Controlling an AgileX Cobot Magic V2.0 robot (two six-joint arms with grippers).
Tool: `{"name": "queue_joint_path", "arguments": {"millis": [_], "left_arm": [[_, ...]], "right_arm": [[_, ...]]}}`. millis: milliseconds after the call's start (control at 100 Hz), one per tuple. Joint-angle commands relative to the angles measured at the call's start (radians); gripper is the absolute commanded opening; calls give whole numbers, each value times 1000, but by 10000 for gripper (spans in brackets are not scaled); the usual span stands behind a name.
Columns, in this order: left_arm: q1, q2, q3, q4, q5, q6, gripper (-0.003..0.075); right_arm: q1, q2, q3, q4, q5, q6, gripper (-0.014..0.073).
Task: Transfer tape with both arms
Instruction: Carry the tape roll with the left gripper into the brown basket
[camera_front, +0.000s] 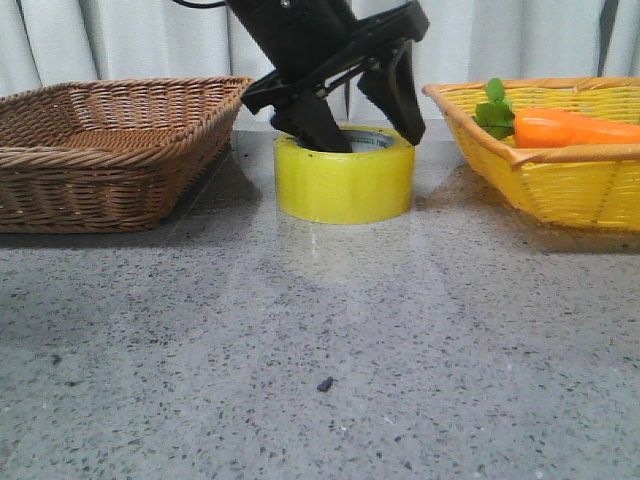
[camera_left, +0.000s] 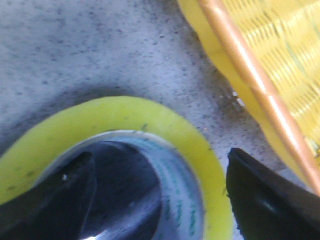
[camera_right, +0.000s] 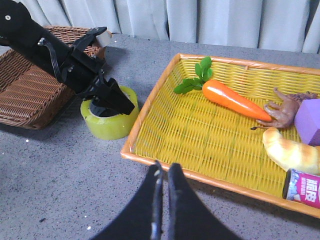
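The yellow tape lies flat on the grey table between two baskets. My left gripper is open and reaches down over it. One finger is inside the white core, and the other is outside the roll on the yellow basket's side. In the left wrist view the tape's yellow rim and green-lettered core sit between the two fingers of the left gripper. My right gripper is shut and empty over the table, in front of the yellow basket's rim. It is out of the front view.
A brown wicker basket stands left of the tape. A yellow basket stands right of it and holds a carrot, a bread roll, a can and a purple object.
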Motion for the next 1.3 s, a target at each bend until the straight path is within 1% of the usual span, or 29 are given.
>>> {"name": "queue_joint_path", "arguments": {"millis": [0,140,190,210,260,280,290,300,310,330,340,350,360,370,380,390,410,590,640,690,810,860,920,1010,1060,1140,1240,1290], "left_arm": [[-22,-43,-26,-53,-23,-4,492],[-40,-39,-26,-21,-47,-2,490],[-40,-31,-26,-14,-47,-2,469],[-40,-29,-26,-14,-45,-2,449],[-40,-25,-26,-14,-38,-2,368],[-38,-25,-26,-14,-38,-2,318],[-38,-25,-26,-14,-38,-2,281],[-36,-25,-26,-14,-38,-2,262],[-36,-25,-26,-14,-35,-2,220],[-36,-27,-31,-16,-36,-2,176],[-36,-27,-34,-16,-36,-2,132],[-36,-27,-36,-16,-34,-2,109],[-36,-30,-41,-16,-34,-2,62],[-36,-30,-43,-16,-34,-2,39],[-36,-32,-46,-16,-34,-2,-6],[-36,-32,-52,-16,-34,-2,-27],[-36,-37,-62,-16,-34,2,-15],[-36,-110,-192,-16,-34,2,-21],[-35,-141,-239,6,-34,2,-21],[-33,-175,-280,73,-36,2,-21],[-14,-256,-338,335,-29,-2,-21],[7,-287,-338,425,-2,-2,-21],[38,-302,-338,503,82,-2,-21],[105,-304,-315,551,220,-2,-21],[148,-304,-268,541,249,-5,-21],[211,-298,-170,516,242,-11,-21],[264,-286,-40,450,187,-11,-15],[282,-286,23,398,157,-11,29]], "right_arm": [[-6,20,-18,-25,-79,0,-67],[-6,20,-18,-36,-79,0,-67],[-6,20,-18,-41,-79,0,-67],[-6,20,-18,-42,-79,0,-67],[-6,20,-18,-42,-79,0,-67],[-6,20,-18,-42,-79,0,-67],[-6,20,-18,-42,-79,0,-67],[-6,20,-18,-42,-79,0,-67],[-6,20,-18,-42,-79,0,-67],[-6,20,-18,-42,-79,0,-67],[-6,20,-18,-42,-77,0,-67],[-6,20,-18,-42,-77,0,-67],[-6,20,-18,-42,-77,0,-67],[-6,20,-18,-42,-77,0,-67],[-6,20,-18,-42,-77,0,-67],[-6,20,-18,-42,-77,0,-67],[-6,20,-18,-42,-77,0,-67],[-6,20,-18,-45,-79,0,-67],[-6,20,-18,-45,-79,0,-67],[-6,20,-18,-45,-79,0,-67],[-6,20,-18,-45,-79,0,-67],[-6,20,-18,-45,-79,0,-67],[-6,20,-18,-45,-79,0,-67],[-6,20,-18,-45,-79,0,-67],[-6,20,-18,-45,-79,0,-67],[-6,20,-18,-45,-75,0,-67],[-6,20,-18,-45,-69,0,-67],[-6,20,-18,-41,-66,0,-67]]}}
